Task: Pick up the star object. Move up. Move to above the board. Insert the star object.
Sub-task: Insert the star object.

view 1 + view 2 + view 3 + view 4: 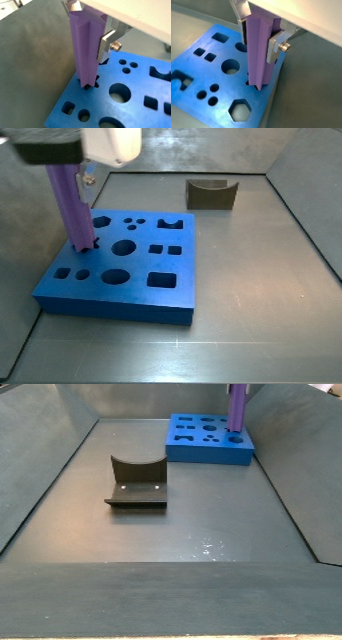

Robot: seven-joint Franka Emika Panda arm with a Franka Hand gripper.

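Both wrist views show the gripper (85,22) above the board (133,107), jaws clamped on the upright star object (85,50). Its lower end is just over the board's star-shaped hole. The fixture (136,484) stands well apart from the board.

Two wrist close-ups, two fixed side views.
Both wrist views look steeply down along the gripper (93,30) onto the flat blue holed board (198,95); a side view stands near the board (120,298), another far across the floor (207,446).
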